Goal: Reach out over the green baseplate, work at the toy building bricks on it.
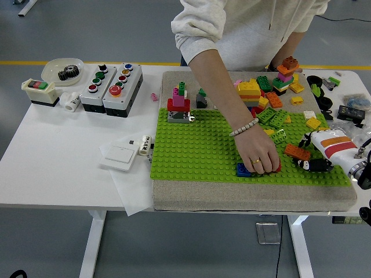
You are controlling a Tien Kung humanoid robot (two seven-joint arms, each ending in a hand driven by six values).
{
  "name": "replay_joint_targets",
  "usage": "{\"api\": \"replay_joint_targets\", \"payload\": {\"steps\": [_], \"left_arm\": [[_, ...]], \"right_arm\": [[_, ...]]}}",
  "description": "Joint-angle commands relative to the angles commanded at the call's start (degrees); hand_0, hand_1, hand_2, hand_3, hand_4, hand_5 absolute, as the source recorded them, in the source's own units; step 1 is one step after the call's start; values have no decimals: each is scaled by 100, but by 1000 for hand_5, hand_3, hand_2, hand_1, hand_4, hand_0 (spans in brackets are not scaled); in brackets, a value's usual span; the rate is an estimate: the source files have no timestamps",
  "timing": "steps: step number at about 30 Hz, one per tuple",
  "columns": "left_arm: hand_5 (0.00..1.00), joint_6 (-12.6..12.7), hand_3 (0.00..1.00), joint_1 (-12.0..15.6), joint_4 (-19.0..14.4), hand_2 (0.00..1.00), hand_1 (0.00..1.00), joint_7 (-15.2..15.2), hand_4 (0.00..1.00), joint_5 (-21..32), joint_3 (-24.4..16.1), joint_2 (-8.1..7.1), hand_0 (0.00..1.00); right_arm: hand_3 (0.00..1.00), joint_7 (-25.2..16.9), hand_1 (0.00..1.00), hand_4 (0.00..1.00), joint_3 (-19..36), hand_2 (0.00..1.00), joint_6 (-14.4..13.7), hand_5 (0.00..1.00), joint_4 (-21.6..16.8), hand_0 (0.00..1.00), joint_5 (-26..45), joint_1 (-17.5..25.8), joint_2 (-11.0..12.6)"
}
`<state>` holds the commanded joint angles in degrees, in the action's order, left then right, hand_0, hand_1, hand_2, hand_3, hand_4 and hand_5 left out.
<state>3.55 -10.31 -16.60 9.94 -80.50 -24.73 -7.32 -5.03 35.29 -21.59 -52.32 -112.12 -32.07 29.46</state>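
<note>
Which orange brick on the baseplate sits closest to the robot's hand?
The flat orange brick at the green baseplate's right edge, just left of the right hand. Another lies mid-baseplate, hidden under the person's arm; the other orange bricks sit far back among the piles.

Bright, even overhead light; soft shadows under the person's arm (232, 87), sharp focus, mild softness at frame edges.

The robot's right hand (316, 164) lies low near the desk's right edge, toward the near side, its white forearm with an orange stripe coming in from the right. Its black fingers (307, 164) point left, loosely extended and closed on nothing. The robot's left arm does not show. A person at the far side leans in over the desk, forearm stretched toward the near edge, the person's hand (262, 161) palm down with fingers curled downward.
</note>
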Motion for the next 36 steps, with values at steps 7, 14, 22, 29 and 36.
{"api": "replay_joint_targets", "payload": {"steps": [7, 14, 22, 29, 36], "left_arm": [[673, -22, 621, 5, -2, 715, 641, 1, 679, -73, -31, 5, 690], [674, -43, 621, 12, -5, 714, 641, -8, 679, -173, -56, 1, 690], [674, -53, 621, 32, -7, 715, 641, -4, 678, -215, -76, 5, 690], [674, -75, 621, 39, -11, 713, 641, 0, 678, -264, -96, 3, 690], [673, -88, 620, 20, -14, 713, 642, 0, 677, -270, -91, -9, 690]], "right_arm": [[516, -28, 370, 768, -21, 493, -7, 482, 8, 201, 9, 2, 2], [510, -62, 346, 755, -46, 476, -41, 502, 7, 182, -14, 15, -7], [509, -93, 339, 739, -66, 470, -76, 516, 2, 172, -4, 21, -10], [504, -97, 336, 716, -68, 466, -117, 523, -37, 169, -5, 32, -6], [501, -101, 333, 700, -21, 464, -145, 533, -84, 170, -12, 33, 13]]}}
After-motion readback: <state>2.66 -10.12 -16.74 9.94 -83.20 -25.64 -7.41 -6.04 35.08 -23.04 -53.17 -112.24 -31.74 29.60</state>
